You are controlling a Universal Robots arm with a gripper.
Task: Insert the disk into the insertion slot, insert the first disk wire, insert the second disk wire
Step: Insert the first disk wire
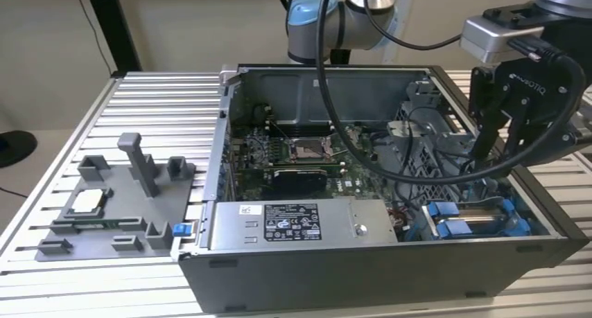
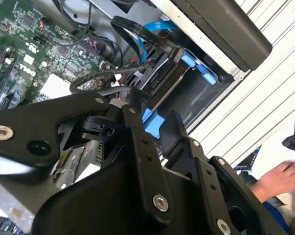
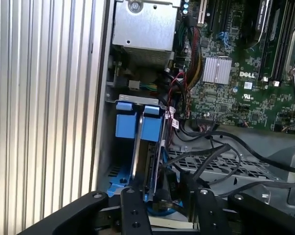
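A: Table (image 1: 152, 103)?
B: Ribbed bare alu, satin sheen. Case (image 1: 370, 276): matt dk-grey metal.
A: Lower-left tray (image 1: 97, 236)?
B: Matt grey plastic. Blue tabs (image 1: 455, 227), lower right: smooth, glossy plastic.

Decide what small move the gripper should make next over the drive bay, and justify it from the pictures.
Probably lower the open gripper toward the loose black cables beside the insertion slot. The disk in its blue carrier already appears seated there, and the gripper hovers above, holding nothing.
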